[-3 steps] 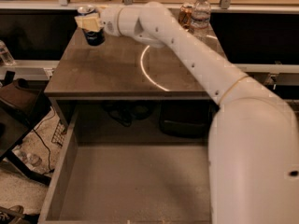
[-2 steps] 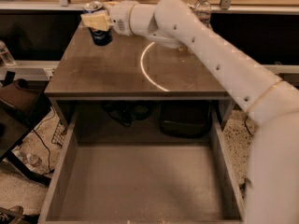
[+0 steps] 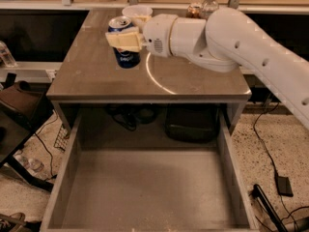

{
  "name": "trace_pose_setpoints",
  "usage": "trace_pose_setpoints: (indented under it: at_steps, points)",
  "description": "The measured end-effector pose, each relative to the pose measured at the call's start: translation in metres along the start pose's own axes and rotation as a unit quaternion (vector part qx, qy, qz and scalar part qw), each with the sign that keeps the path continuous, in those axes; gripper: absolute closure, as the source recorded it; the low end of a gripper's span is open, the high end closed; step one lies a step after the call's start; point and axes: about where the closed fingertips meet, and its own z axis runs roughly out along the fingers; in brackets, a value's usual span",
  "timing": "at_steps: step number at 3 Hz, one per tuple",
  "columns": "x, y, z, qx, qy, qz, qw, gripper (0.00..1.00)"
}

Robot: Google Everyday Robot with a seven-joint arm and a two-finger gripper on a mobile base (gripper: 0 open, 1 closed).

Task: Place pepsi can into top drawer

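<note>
One cylindrical pepsi can point(image 3: 127, 58), glossy blue with a silver top, stands upright at the left rear of the matte brown table point(image 3: 96, 79); whether its base touches the top cannot be told. The gripper point(image 3: 121, 40) has its beige fingers point(image 3: 126, 41) clamped around the can's upper half, ahead of a smooth, rounded white arm point(image 3: 227, 37). Below, the top drawer point(image 3: 65, 178) is pulled out, a shallow grey box with a flat, dusty bottom.
</note>
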Motion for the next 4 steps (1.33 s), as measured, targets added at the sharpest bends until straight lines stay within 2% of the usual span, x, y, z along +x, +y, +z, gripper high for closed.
trace_pose_setpoints:
  at_steps: [1, 2, 3, 4]
  points:
    - [0.020, 0.048, -0.046, -0.014, 0.014, 0.009, 0.9998, 1.00]
    - [0.052, 0.077, -0.091, -0.019, 0.018, 0.017, 0.9995, 1.00]
    - [0.102, 0.092, -0.160, 0.005, 0.014, 0.028, 0.9995, 1.00]
    - [0.102, 0.092, -0.159, 0.005, 0.014, 0.027, 0.9995, 1.00]
